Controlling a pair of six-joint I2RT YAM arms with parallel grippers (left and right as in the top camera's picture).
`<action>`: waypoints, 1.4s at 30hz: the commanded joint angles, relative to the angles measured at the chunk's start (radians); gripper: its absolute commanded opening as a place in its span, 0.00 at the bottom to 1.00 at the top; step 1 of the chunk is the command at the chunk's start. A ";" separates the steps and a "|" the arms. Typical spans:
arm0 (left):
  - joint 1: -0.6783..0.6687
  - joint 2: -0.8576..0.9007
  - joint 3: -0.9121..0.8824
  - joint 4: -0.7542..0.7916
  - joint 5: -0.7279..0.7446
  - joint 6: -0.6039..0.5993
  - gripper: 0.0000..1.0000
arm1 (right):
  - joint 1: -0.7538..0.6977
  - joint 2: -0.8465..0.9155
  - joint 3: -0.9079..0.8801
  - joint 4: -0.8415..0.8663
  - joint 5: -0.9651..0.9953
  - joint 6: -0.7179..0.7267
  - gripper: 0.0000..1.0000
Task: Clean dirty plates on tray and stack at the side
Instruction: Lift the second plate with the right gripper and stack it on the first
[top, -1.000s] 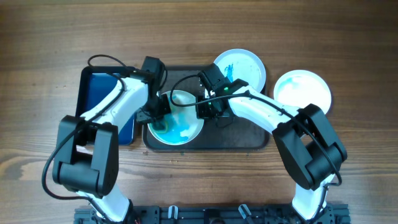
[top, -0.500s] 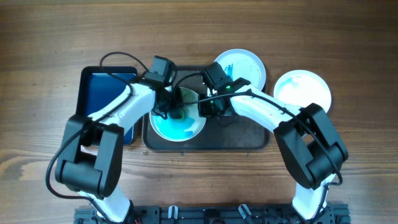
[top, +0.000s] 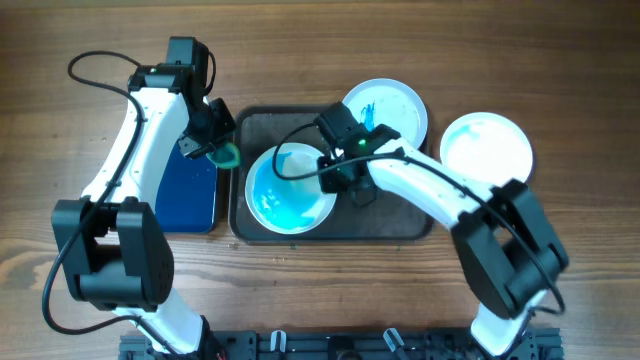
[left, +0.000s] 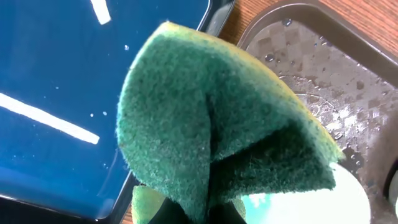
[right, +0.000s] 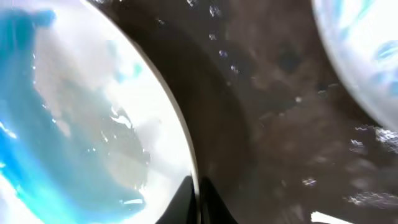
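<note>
A white plate (top: 288, 190) smeared with blue-teal lies on the dark tray (top: 400, 215). My right gripper (top: 338, 172) is shut on its right rim; the wrist view shows the rim (right: 180, 130) pinched between the fingers (right: 199, 199). My left gripper (top: 218, 150) is shut on a green and yellow sponge (left: 211, 130) and holds it above the tray's left edge, beside the blue tray (top: 178, 185). A second plate (top: 388, 108) with blue marks rests at the tray's far right corner. A third plate (top: 487, 148) lies on the table to the right.
The narrow blue tray with a black rim (left: 50, 93) lies left of the dark tray. The wet dark tray floor (left: 311, 68) shows drops of water. Bare wooden table (top: 320, 50) surrounds both trays.
My left gripper lifted the sponge off the smeared plate and moved left and back, to above the gap between the two trays. The right gripper stayed on the plate rim.
</note>
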 joint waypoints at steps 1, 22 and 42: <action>0.005 -0.007 0.014 0.005 -0.016 -0.006 0.04 | 0.121 -0.171 0.032 -0.073 0.433 -0.068 0.04; 0.005 -0.007 0.013 0.006 -0.016 -0.007 0.04 | 0.538 -0.319 0.032 0.090 1.560 -0.348 0.04; -0.052 -0.007 0.013 0.026 -0.016 -0.010 0.04 | -0.750 -0.396 0.028 -0.267 0.032 -0.014 0.04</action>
